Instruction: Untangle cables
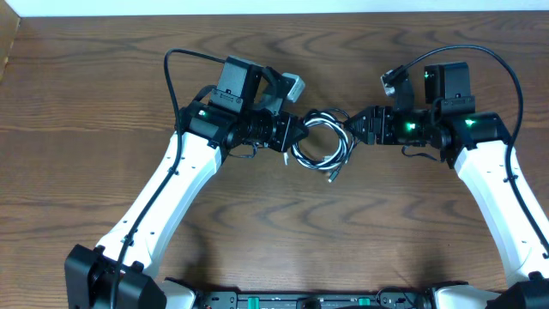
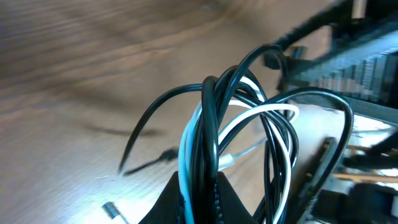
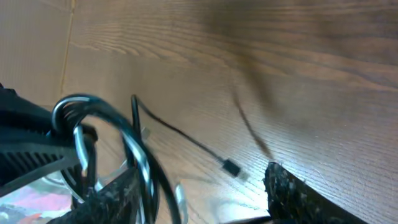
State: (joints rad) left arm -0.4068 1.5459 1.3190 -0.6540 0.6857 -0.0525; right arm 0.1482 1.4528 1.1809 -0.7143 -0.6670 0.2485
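Observation:
The cables (image 1: 322, 144), one white and one black, form a tangled coil of loops in the air above the wooden table between my two arms. Their small plug ends (image 1: 333, 176) trail toward the near side. My left gripper (image 1: 296, 134) is shut on the coil's left side. In the left wrist view the black and white strands (image 2: 214, 118) rise out of the closed left gripper (image 2: 199, 179). My right gripper (image 1: 352, 125) is at the coil's right edge. In the right wrist view it (image 3: 199, 199) stands open, loops (image 3: 134, 146) lie against its left finger, and a black plug (image 3: 231, 167) hangs above the wood.
The table's far edge (image 1: 274, 15) runs along the top, with a corner at the far left (image 1: 10, 51). Thick black arm cables arch over each wrist (image 1: 171, 73) (image 1: 506, 73). Arm bases (image 1: 309, 299) sit at the near edge.

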